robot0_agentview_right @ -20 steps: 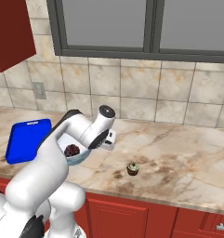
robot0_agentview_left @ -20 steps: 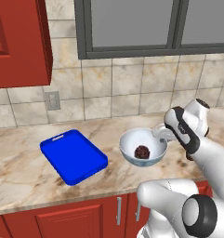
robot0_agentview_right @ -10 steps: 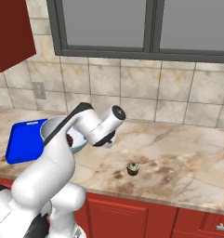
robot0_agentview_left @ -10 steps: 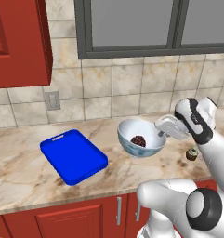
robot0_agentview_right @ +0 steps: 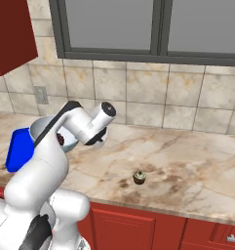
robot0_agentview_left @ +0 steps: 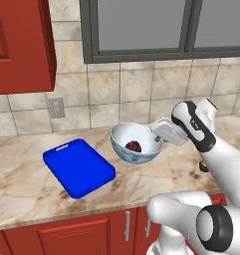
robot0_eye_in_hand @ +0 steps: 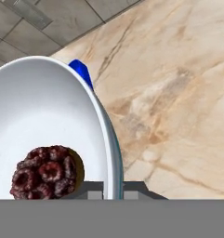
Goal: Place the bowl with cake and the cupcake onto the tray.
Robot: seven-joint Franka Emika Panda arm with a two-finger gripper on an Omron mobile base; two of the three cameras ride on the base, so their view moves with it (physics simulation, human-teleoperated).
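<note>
The white bowl (robot0_agentview_left: 135, 144) with a pale blue-grey outside hangs tilted above the counter, just right of the blue tray (robot0_agentview_left: 79, 167). The dark maroon cake (robot0_agentview_left: 134, 146) lies inside it. My gripper (robot0_agentview_left: 158, 137) is shut on the bowl's right rim. In the hand view the rim of the bowl (robot0_eye_in_hand: 48, 111) runs between my fingertips (robot0_eye_in_hand: 92, 188), the cake (robot0_eye_in_hand: 46, 172) sits low in it, and a sliver of the tray (robot0_eye_in_hand: 81, 69) shows beyond. The cupcake (robot0_agentview_right: 139, 177) stands alone on the counter to the right, partly behind my arm in the left base view.
A tiled wall with an outlet (robot0_agentview_left: 56, 107) and a window backs the marble counter (robot0_agentview_right: 187, 161). A red cabinet (robot0_agentview_left: 22, 45) hangs above the left end. Red cabinet doors run below the counter's front edge.
The bowl with the cake has risen off the counter and travelled left toward the tray, tilting in my grip. The cupcake and the tray have stayed put.
</note>
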